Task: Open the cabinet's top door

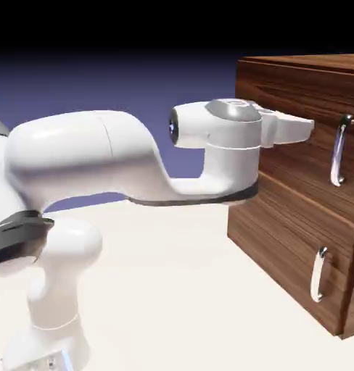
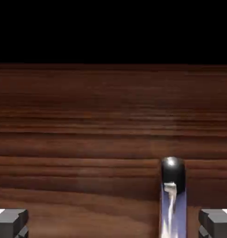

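The cabinet is a large box of dark brown wood with level grain lines, standing at the right of the pale, smooth worktop. Its front carries two panels, one above the other. The top door is the taller panel and looks closed, flush with the front. Its handle is a slim curved bar of polished chrome, fixed at both ends, with its long axis upright. The shorter panel below has a smaller silver handle, also upright.

The glossy white arm reaches level from the left, and the tool points at the top door, just left of the chrome handle and apart from it. In the hand view the tool's grey fingertips stand wide apart, released, with the chrome handle and wood grain between them; the chrome handle's rounded end shows near the right fingertip.
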Motion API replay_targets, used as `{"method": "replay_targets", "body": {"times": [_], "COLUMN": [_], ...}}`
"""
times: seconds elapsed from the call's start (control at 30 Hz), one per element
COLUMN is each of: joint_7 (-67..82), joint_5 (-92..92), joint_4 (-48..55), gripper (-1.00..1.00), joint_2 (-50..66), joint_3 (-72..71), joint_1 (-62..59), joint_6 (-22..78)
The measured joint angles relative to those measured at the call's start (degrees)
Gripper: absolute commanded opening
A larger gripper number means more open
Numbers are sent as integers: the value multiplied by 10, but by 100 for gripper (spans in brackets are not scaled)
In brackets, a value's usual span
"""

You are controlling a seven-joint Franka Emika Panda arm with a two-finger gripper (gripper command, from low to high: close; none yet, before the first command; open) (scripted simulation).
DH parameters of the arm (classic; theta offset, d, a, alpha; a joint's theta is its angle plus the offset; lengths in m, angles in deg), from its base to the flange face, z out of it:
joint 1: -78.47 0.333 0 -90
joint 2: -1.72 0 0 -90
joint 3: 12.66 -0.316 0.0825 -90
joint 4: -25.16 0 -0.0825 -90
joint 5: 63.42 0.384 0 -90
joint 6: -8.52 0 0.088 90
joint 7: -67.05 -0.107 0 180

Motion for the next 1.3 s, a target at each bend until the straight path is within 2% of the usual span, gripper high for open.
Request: {"method": "replay_targets", "body": {"times": [0.27,0.33,0.47,0.5,0.57,0.87,1.3], "joint_7": [-136,-143,-138,-137,-137,-245,-247], "joint_5": [-199,-210,-210,-210,-210,-204,-70], "joint_4": [50,52,124,141,141,-18,-216], "gripper": [0,0,0,-100,-100,-100,-100], "joint_2": [-31,-33,-23,-20,-20,61,64], "joint_3": [91,95,141,152,152,37,-194], "joint_1": [84,89,172,191,191,5,-265], "joint_6": [7,8,7,7,7,94,194]}}
